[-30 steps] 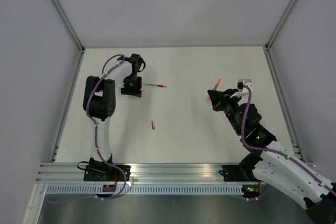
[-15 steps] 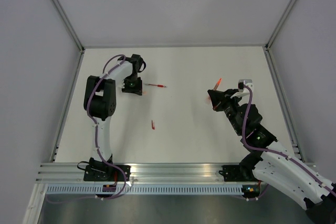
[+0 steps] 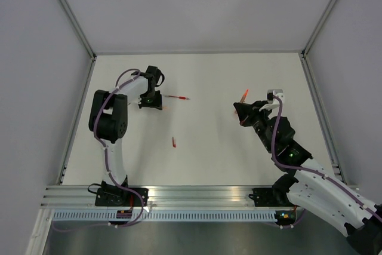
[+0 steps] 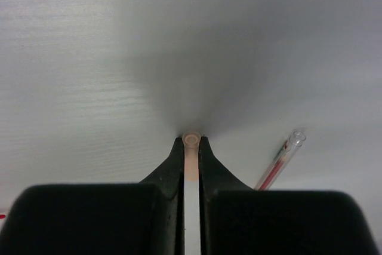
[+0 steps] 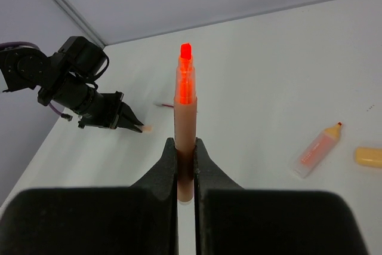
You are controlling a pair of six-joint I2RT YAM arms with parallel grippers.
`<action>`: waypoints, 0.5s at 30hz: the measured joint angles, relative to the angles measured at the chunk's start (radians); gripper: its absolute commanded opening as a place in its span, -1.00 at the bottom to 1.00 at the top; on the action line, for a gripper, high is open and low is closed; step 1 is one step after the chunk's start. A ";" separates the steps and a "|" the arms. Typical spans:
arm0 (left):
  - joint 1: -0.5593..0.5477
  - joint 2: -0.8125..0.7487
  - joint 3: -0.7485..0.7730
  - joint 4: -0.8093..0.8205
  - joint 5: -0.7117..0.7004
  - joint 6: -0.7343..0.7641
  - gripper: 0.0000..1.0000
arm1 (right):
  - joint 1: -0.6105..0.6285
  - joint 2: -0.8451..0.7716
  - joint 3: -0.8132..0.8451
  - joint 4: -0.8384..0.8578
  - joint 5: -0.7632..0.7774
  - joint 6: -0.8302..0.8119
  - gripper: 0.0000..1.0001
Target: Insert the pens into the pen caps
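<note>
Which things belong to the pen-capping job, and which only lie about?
Job: translucent orange pen in right gripper; pale peach tube cap in left gripper; clear slim pen with red refill; second orange pen and yellow-orange cap on table.
Lying about: none certain; small red piece, unidentifiable.

Fluorescent orange pen (image 5: pixel 185 108), plain white table (image 5: pixel 268 58)

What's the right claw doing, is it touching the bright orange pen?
Touching. The right wrist view shows the right gripper clamped on the orange pen: both fingers press against its barrel with no gap.
</note>
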 measured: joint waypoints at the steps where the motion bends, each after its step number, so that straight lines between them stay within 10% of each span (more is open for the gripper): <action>1: 0.000 -0.015 -0.019 0.021 0.000 0.024 -0.95 | 0.000 0.017 0.000 0.007 -0.013 -0.002 -1.00; 15: -0.006 -0.710 -0.461 0.724 0.243 0.689 -0.95 | 0.001 0.343 0.018 0.233 -0.607 -0.012 -1.00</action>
